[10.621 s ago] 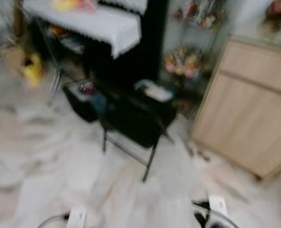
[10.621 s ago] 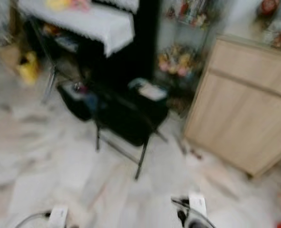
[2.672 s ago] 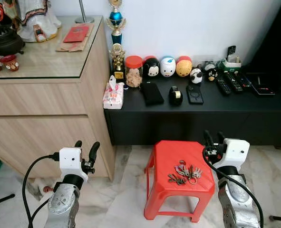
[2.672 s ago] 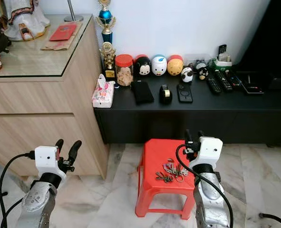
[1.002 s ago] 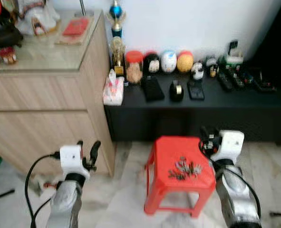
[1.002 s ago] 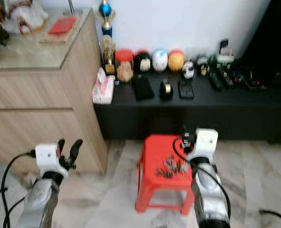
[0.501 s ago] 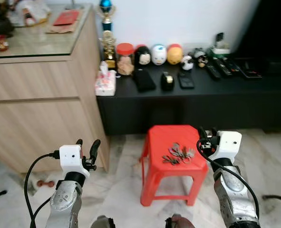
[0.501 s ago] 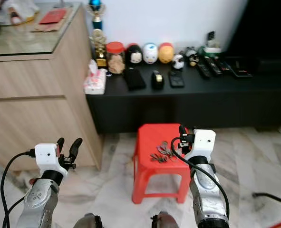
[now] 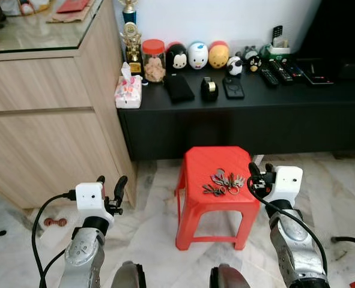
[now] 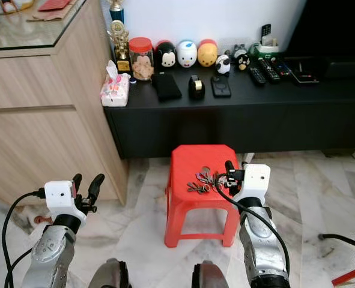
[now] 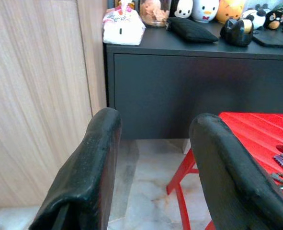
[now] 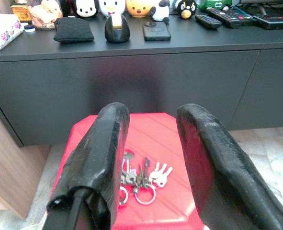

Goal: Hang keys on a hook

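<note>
A bunch of keys (image 9: 223, 182) on rings lies on top of a red plastic stool (image 9: 196, 167) on the marble floor. In the right wrist view the keys (image 12: 142, 179) sit just past the fingertips, between the two black fingers (image 12: 98, 158). My right gripper (image 9: 254, 175) hovers open at the stool's right edge, higher than the keys and apart from them. My left gripper (image 9: 110, 187) is open and empty, well left of the stool, near the wooden cabinet. The stool's corner (image 11: 261, 134) reaches into the left wrist view.
A low black console (image 9: 237, 114) behind the stool carries toy figures, a jar, a tissue pack and remotes. A tall wooden cabinet (image 9: 51, 138) stands at the left. My two feet (image 9: 129, 277) are at the bottom edge. A black cable (image 9: 348, 241) lies on the floor at the right.
The camera has tipped further down and drawn back a little, so stool and console sit higher in the picture. Both grippers have risen and turned; the keys lie where they were.
</note>
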Motion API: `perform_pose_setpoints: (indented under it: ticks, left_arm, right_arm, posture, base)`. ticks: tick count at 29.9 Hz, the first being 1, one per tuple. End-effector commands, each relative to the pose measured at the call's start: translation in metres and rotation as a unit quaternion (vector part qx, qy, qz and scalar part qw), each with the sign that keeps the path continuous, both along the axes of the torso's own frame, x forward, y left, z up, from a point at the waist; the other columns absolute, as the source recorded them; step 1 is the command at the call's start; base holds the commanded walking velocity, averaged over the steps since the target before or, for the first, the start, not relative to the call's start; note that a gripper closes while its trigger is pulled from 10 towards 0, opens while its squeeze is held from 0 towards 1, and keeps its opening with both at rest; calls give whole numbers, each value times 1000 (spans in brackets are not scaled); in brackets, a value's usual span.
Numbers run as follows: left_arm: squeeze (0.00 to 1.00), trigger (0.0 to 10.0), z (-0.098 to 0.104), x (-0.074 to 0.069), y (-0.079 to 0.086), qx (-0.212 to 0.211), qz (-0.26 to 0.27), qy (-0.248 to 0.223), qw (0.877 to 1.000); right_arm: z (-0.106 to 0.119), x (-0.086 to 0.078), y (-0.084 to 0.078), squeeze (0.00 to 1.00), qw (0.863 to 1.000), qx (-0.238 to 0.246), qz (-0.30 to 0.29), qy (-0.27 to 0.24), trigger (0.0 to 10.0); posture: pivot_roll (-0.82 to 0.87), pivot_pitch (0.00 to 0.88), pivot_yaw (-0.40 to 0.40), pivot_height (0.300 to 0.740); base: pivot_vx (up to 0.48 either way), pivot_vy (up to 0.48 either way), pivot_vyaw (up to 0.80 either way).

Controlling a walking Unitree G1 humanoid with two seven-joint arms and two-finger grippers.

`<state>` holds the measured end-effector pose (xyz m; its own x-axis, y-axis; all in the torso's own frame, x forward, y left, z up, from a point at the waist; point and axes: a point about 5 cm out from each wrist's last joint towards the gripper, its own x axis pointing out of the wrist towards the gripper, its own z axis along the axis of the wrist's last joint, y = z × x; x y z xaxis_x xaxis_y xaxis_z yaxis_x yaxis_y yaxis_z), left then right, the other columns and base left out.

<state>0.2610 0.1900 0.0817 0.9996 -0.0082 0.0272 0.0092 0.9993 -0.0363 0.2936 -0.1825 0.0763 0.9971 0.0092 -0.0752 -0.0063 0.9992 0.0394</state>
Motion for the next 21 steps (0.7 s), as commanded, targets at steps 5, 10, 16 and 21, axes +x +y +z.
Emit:
perform_pose_setpoints:
  ticks: [5,10,16,21]
  left_arm:
    - [0,10000,2,1,1,-2,1,3,1000]
    - [0,10000,2,1,1,-3,0,3,1000]
    - [0,10000,1,2,0,-3,1,7,1000]
    - [0,10000,1,2,0,-4,1,6,1000]
  right_arm:
    - [-4,-2,2,0,1000,6,8,9,10000]
    - [-6,-3,4,0,1000,8,17,13,10000]
    - [-10,-5,8,0,999,7,31,25,10000]
    - [-9,-4,8,0,999,9,36,23,10000]
  posture:
    - [-138,87,-13,601]
    - [-138,87,-10,601]
    - [-136,86,-13,601]
    - [-136,85,-14,601]
  base:
    - [0,0,0]
    - [0,0,0]
    - [0,0,0]
    - [0,0,0]
